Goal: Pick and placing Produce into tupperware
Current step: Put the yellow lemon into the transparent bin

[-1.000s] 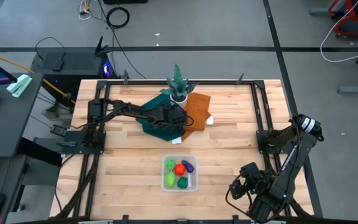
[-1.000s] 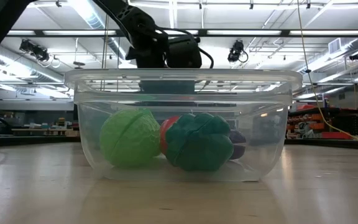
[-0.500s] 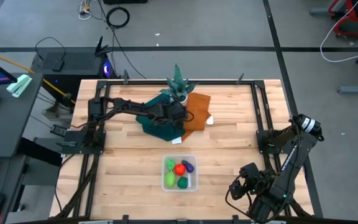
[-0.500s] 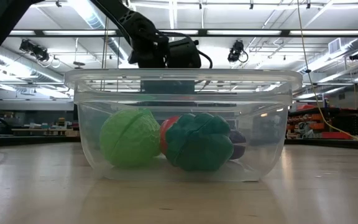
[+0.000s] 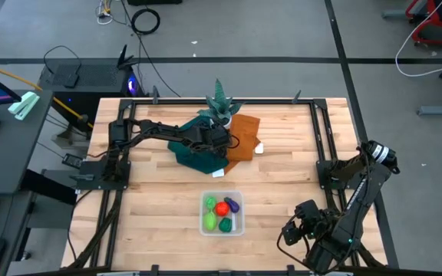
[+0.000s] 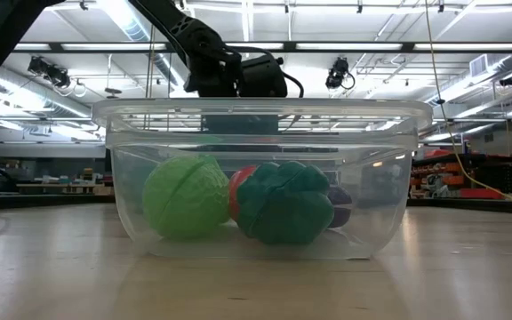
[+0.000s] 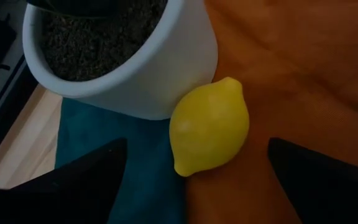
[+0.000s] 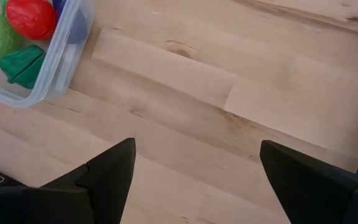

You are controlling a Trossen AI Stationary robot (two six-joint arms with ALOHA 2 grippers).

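Observation:
A yellow lemon (image 7: 209, 126) lies where the teal cloth (image 7: 148, 162) meets the orange cloth (image 7: 291, 74), its side against the plant's white pot (image 7: 123, 56). My left gripper (image 7: 197, 186) is open just short of it, one finger on either side and apart from it; in the high view this gripper (image 5: 221, 139) hides the lemon. The clear tupperware (image 5: 222, 213) stands at the table's near middle and holds a red piece (image 5: 222, 207), a purple one (image 5: 233, 204) and green ones (image 5: 209, 221). My right gripper (image 8: 194, 180) is open at the near right.
The spiky green plant (image 5: 219, 100) stands in its pot at the far middle, right behind the lemon. The teal cloth (image 5: 194, 157) and orange cloth (image 5: 245, 134) overlap under it. Bare wood (image 5: 159, 199) lies between the cloths and the tub.

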